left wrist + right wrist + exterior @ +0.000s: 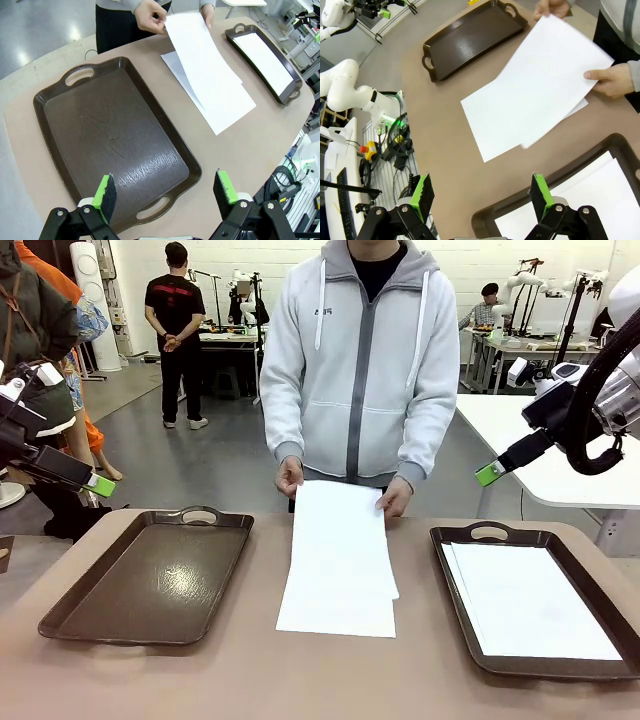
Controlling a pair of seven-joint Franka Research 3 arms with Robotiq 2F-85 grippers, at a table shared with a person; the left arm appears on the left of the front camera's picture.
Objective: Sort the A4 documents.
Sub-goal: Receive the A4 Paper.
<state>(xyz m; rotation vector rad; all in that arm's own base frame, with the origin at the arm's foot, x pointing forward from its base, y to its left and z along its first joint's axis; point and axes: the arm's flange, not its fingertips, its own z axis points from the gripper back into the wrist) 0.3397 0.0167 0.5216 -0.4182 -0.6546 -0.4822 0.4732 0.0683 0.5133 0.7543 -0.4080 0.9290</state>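
Trays lie before both arms: the empty dark brown tray (110, 135) sits straight ahead of the left end effector (165, 192), whose fingers (105, 192) stand wide apart around nothing, and the second brown tray (580, 162), holding white A4 sheets (600, 200), sits just below the right end effector (482, 195), likewise wide and empty. Farther ahead of both, more A4 documents (535, 95) rest on the surface (440, 140) between the trays, the top one held by a person's hand (615, 80) at each far corner.

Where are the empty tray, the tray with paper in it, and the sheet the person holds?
empty tray (150, 585), front view, on its bare floor.
tray with paper (560, 668), front view, on its near rim.
held sheet (340, 540), front view, on its middle.
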